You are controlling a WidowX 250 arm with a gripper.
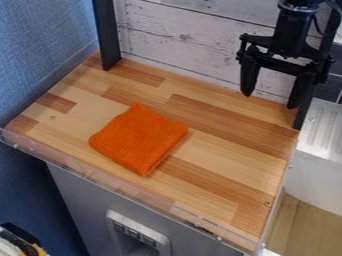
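Observation:
The black gripper [270, 101] hangs over the back right part of the wooden counter, its two fingers spread wide apart with nothing between them. To its left and nearer the front, an orange cloth [138, 139] lies folded into a rough square on the counter, left of the middle. The gripper and the cloth are well apart.
The wooden counter [227, 175] has a clear raised strip [120, 186] along its front edge. Black posts [107, 35] stand at its back corners, with a whitewashed plank wall [180, 37] between them. A white ridged surface [322, 131] adjoins on the right.

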